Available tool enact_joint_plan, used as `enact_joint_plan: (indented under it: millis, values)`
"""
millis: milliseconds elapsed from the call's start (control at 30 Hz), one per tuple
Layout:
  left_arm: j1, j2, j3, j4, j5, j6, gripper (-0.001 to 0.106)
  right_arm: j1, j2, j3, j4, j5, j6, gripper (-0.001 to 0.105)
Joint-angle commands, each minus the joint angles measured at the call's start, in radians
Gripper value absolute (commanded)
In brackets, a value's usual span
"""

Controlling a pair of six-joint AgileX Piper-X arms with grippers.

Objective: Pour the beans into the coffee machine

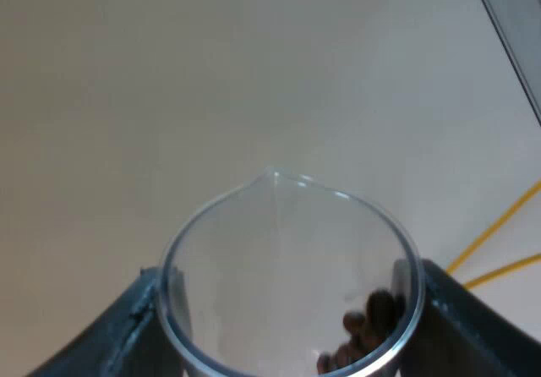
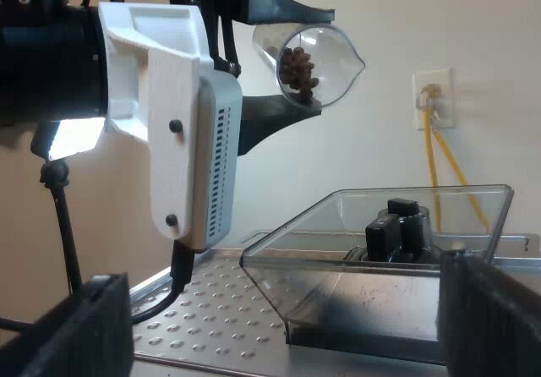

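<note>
1. The left claw [image 1: 292,309] grips the measuring glass [image 1: 279,250] by its sides; some beans [image 1: 363,326] lie inside; the glass's base is cut off.
2. The glass is tipped high above the bean hopper [image 2: 380,216], probably so the beans slide to the spout; whether it hangs exactly over the opening, I cannot tell.
3. The right claw [image 2: 287,326] is spread wide and empty, near the hopper.
</note>
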Motion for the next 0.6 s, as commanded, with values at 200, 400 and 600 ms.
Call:
enact_joint_plan:
  millis: [200,400,600]
  values:
    - [-0.002,-0.003,-0.010,-0.017,0.046,0.176,0.034,0.001,-0.006,-0.011,-0.006,-0.008,-0.014,0.079]
    - [-0.002,-0.003,-0.010,-0.017,0.046,0.224,0.034,0.001,-0.006,-0.011,-0.006,-0.008,-0.014,0.079]
    - [-0.002,-0.003,-0.010,-0.017,0.046,0.224,0.034,0.001,-0.006,-0.011,-0.006,-0.008,-0.014,0.079]
